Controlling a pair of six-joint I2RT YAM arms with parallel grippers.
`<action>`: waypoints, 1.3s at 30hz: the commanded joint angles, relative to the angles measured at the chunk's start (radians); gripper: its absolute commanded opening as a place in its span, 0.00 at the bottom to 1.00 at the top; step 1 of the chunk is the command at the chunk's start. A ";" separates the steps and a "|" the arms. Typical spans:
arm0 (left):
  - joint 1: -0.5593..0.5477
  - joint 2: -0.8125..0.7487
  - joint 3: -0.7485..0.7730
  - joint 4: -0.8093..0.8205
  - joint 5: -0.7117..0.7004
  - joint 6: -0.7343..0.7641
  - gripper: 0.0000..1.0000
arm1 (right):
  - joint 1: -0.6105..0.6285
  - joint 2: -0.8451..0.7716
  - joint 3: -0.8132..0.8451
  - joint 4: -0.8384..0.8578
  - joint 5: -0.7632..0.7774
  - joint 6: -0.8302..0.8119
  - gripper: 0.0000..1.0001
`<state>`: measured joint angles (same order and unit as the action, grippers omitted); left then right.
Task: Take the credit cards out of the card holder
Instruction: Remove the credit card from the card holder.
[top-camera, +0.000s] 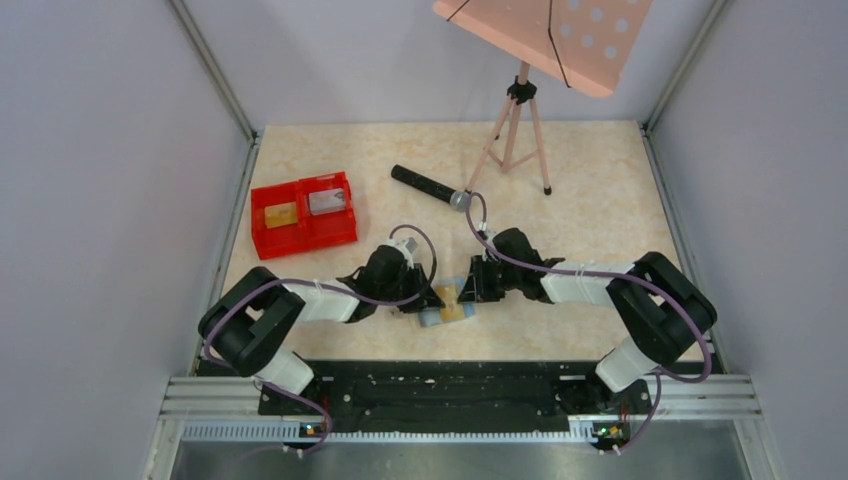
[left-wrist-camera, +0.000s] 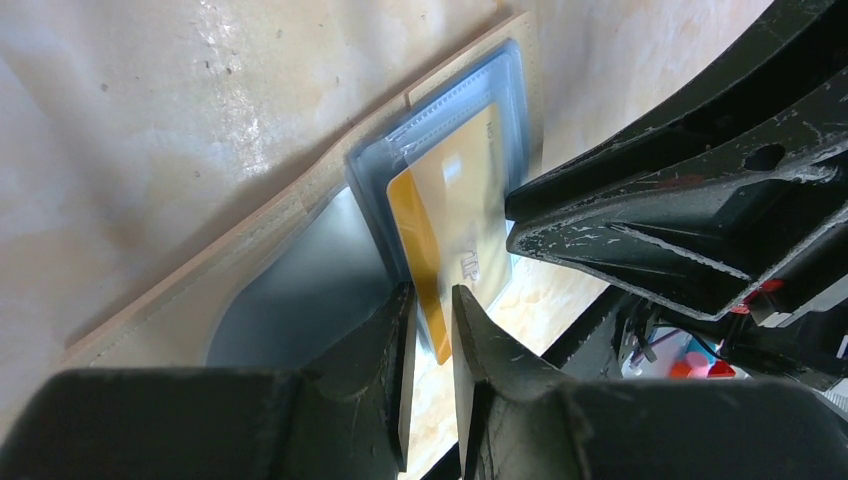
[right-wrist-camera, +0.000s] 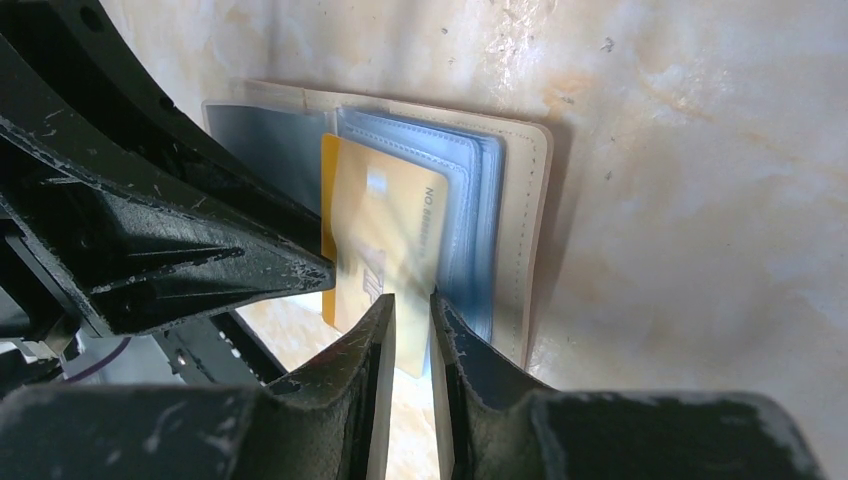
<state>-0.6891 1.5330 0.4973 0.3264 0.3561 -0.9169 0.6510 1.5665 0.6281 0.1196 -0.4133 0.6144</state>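
Both arms stretch low over the counter (top-camera: 600, 180) and bend in so that they meet in the middle, near the front edge. The card holder (right-wrist-camera: 478, 200) lies open and flat there, between them. A gold credit card (right-wrist-camera: 385, 210) sticks partway out of its clear pockets. The right fingers (right-wrist-camera: 372, 345) point down at it and are almost shut, at the pocket that the card sticks out of. The left fingers (left-wrist-camera: 385, 345) come from the other side, also nearly together, right at the card's corner and the holder's fold. I cannot tell what they pinch. Well apart, to the left, sits a red tray (top-camera: 303, 238) with a second gold card (top-camera: 280, 214) and a grey card (top-camera: 325, 201) in it.
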 joint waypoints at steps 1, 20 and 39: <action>-0.006 -0.002 -0.005 0.095 0.040 -0.024 0.24 | -0.007 0.002 -0.014 -0.008 0.012 0.002 0.19; -0.003 -0.090 0.010 -0.068 -0.009 -0.012 0.00 | -0.006 -0.007 -0.009 -0.050 0.066 0.005 0.18; 0.049 -0.275 -0.014 -0.279 -0.078 0.040 0.00 | -0.021 -0.015 0.013 -0.077 0.068 -0.003 0.18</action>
<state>-0.6601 1.3231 0.4908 0.1101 0.3218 -0.9131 0.6449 1.5646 0.6285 0.1020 -0.3943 0.6327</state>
